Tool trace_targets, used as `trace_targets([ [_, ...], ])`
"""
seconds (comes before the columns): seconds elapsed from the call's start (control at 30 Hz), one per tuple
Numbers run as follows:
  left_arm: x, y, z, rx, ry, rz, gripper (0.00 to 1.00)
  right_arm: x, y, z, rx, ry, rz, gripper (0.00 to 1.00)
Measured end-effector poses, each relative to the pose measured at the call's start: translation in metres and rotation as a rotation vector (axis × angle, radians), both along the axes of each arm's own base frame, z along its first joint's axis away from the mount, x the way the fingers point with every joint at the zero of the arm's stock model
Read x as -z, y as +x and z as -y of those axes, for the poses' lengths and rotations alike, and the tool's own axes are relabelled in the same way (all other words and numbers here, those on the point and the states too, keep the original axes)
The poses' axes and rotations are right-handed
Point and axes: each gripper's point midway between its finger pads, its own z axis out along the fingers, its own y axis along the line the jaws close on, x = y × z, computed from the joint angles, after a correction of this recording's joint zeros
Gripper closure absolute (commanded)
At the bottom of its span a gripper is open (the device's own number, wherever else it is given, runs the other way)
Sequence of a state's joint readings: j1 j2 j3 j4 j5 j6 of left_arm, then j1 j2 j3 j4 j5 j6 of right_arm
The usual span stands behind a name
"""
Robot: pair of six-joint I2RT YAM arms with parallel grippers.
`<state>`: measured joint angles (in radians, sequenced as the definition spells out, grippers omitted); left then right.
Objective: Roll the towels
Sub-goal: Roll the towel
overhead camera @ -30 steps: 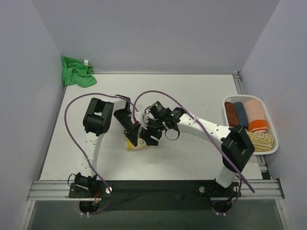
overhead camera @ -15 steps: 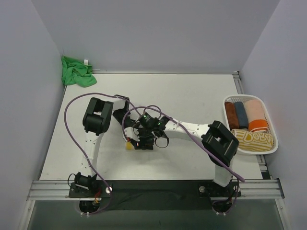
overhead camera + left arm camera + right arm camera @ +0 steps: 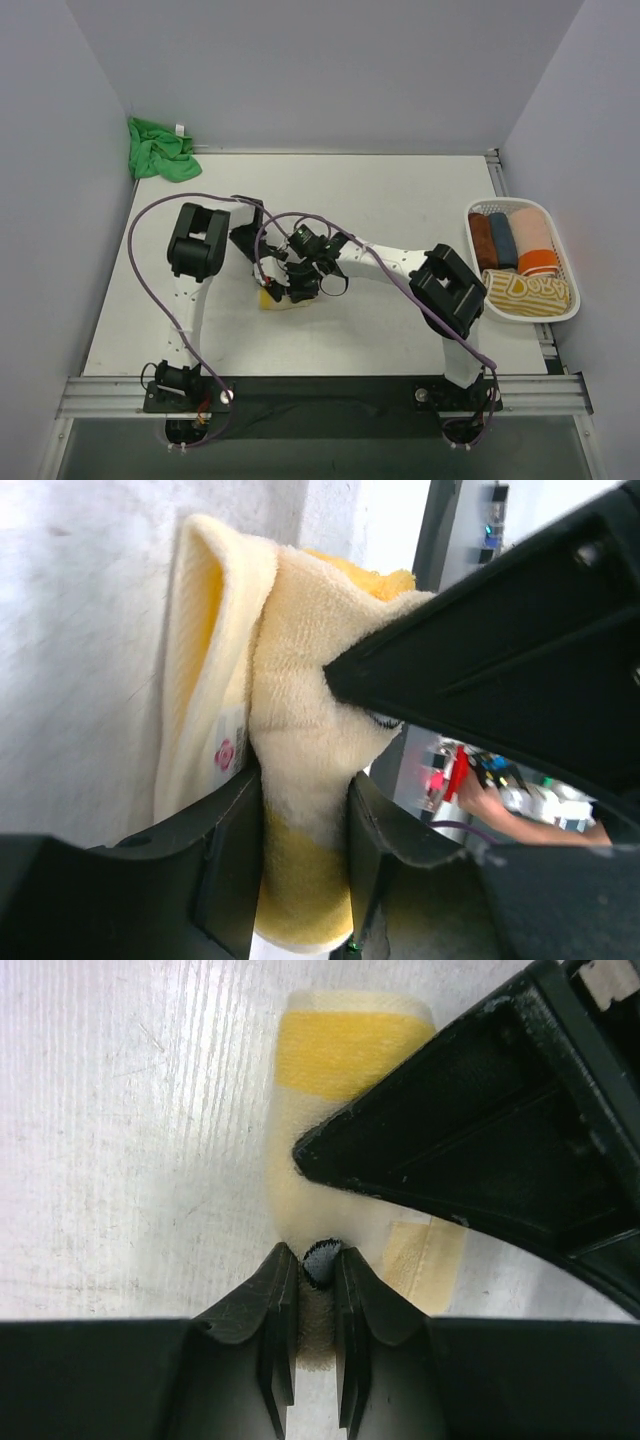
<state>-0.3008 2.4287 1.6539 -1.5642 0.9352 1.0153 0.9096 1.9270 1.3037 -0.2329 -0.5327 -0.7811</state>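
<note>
Yellow towel (image 3: 345, 1045) seemingly in right gripper (image 3: 312, 1258)

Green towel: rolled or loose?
Loose. The green towel lies crumpled in an uneven heap in the far left corner, with no roll shape to it.

Very little can be read. In the left wrist view, a small sewn-in label (image 3: 226, 755) on the pale yellow terry-cloth towel (image 3: 300, 660) carries a pink-red emblem, roundish like a flower, with no legible letters beside it. In the top view, a rolled yellow cloth with a curved white pattern (image 3: 525, 290) lies in the white slatted plastic basket (image 3: 540, 316); it shows no readable letters. The small white tag (image 3: 178, 129) on the bright green crumpled towel (image 3: 158, 150) shows no readable print.
</note>
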Motion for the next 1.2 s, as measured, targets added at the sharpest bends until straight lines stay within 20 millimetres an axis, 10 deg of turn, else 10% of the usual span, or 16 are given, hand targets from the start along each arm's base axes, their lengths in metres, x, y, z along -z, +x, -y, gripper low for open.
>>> trace_targets([
  [0.2,-0.011,0.037,-0.025,-0.117,-0.045,0.143,0.44,-0.002,0.001,-0.005,0.018,0.005,-0.106,1.0],
  [0.4,-0.033,0.105,-0.115,-0.376,-0.047,0.427,0.4,0.0,-0.016,0.01,0.071,-0.052,-0.354,1.0],
  [0.57,-0.067,0.097,-0.159,-0.473,-0.027,0.592,0.38,0.001,-0.018,0.015,0.127,-0.075,-0.546,1.0],
  [0.83,-0.104,0.014,-0.109,-0.25,-0.025,0.845,0.25,0.004,-0.019,0.025,0.233,-0.105,-0.838,1.0],
  [1.2,-0.064,-0.017,-0.012,0.154,-0.099,1.103,0.24,0.006,-0.021,0.03,0.305,-0.127,-1.009,1.0],
])
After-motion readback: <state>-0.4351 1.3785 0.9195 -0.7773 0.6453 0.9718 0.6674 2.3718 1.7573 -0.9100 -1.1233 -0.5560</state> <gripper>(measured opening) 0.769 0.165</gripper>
